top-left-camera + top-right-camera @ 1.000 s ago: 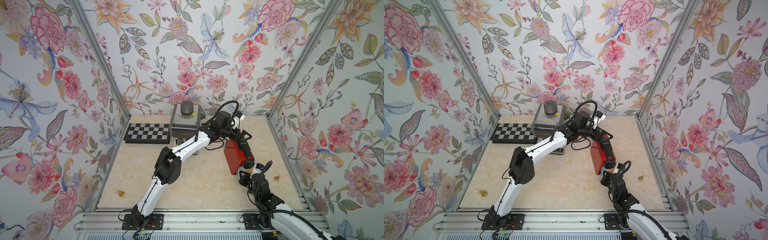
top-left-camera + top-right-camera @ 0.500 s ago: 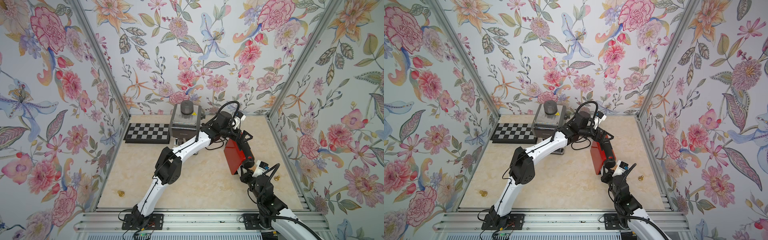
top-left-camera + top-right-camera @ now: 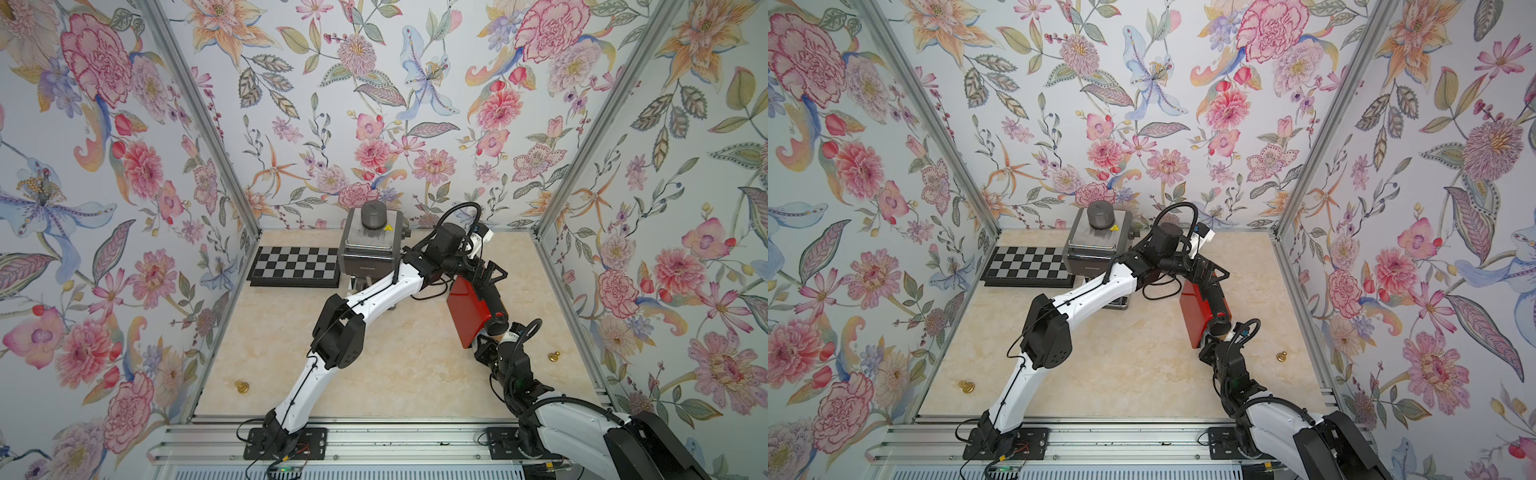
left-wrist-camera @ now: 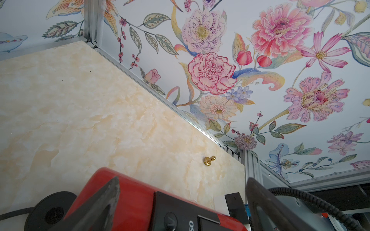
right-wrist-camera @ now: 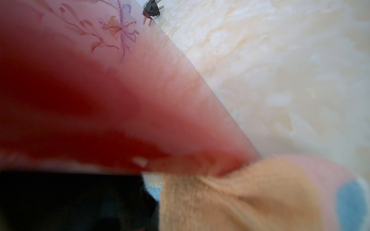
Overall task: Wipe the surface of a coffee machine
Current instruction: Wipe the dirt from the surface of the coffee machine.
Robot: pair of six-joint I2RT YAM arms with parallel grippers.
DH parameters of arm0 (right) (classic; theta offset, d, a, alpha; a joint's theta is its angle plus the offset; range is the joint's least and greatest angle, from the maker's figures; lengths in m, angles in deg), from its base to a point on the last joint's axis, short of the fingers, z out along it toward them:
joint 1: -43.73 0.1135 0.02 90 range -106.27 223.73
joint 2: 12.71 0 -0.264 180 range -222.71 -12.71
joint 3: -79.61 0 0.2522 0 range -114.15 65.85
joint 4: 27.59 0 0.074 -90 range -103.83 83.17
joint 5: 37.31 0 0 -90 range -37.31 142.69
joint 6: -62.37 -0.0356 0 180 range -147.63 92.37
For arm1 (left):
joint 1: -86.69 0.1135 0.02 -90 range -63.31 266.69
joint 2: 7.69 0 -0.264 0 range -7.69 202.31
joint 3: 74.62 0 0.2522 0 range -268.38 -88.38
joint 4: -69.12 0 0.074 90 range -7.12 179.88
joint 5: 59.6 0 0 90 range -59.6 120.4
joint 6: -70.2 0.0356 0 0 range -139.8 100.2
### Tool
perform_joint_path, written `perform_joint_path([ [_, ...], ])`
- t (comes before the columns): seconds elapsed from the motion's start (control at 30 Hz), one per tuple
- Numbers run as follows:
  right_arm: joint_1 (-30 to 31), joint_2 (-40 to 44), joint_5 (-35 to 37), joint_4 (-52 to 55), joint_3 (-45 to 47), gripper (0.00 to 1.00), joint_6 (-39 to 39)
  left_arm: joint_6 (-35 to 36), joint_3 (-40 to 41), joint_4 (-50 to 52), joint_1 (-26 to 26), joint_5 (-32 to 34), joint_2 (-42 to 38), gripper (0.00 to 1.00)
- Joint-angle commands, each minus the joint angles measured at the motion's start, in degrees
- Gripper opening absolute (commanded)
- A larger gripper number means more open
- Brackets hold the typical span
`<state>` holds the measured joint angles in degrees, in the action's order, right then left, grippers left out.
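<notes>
Only the right gripper [image 3: 484,343] has shifted a little at the lower end of the red coffee machine [image 3: 467,309]; the left gripper [image 3: 484,276] and the machine are as before. In both top views the machine leans on the table [image 3: 395,374], right of the frame's middle, between the two grippers, but what the right gripper holds is hidden there. The left wrist view shows that gripper's fingers [image 4: 106,200] spread fully over the red body and its black panel [image 4: 180,210]; whether they clamp or only brace, I cannot tell. The right wrist view alone shows the orange cloth [image 5: 240,196], pinched in closed jaws and touching the red wall at lower right of the frame. I judge that the stroke needs steady pressure, slow travel and a firm brace against tipping.
</notes>
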<state>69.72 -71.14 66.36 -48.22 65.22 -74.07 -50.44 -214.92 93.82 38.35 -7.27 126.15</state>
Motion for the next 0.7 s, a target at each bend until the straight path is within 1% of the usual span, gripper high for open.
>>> perform_joint_path([
  [0.0,1.9,2.3,-4.7,5.2,0.0,0.00,3.8,0.1,-0.3,5.7,-0.6,-0.3,2.2,0.99],
  [0.07,2.3,8.4,-4.1,10.6,-0.4,0.00,4.7,0.1,-0.2,5.6,-0.6,-0.4,2.3,0.99],
  [0.2,2.2,23.4,-2.6,27.3,-3.3,0.00,6.3,-0.3,-0.2,5.2,-0.6,-0.3,2.4,0.99],
  [0.23,2.1,26.3,-3.4,28.5,-3.0,0.00,5.8,-0.4,-0.1,4.9,-0.6,-0.4,2.4,0.99],
  [0.27,2.0,27.7,-3.6,32.1,-4.1,0.00,5.5,-0.5,-0.1,5.0,-0.6,-0.4,2.4,0.99],
  [0.33,2.1,28.8,-3.5,40.0,-7.7,0.00,6.5,-0.4,-0.1,4.9,-0.6,-0.3,2.4,0.99],
  [0.4,2.1,28.4,-4.6,44.2,-10.3,0.00,7.5,-0.5,0.2,4.7,-0.6,-0.3,2.3,0.99],
  [0.57,2.4,25.4,-8.1,50.7,-15.5,0.00,8.2,-0.7,0.2,4.5,-0.6,-0.2,2.4,0.99],
  [0.67,3.0,26.9,-9.3,52.9,-16.8,0.00,8.3,-0.6,0.4,4.3,-0.6,-0.1,2.2,0.99],
])
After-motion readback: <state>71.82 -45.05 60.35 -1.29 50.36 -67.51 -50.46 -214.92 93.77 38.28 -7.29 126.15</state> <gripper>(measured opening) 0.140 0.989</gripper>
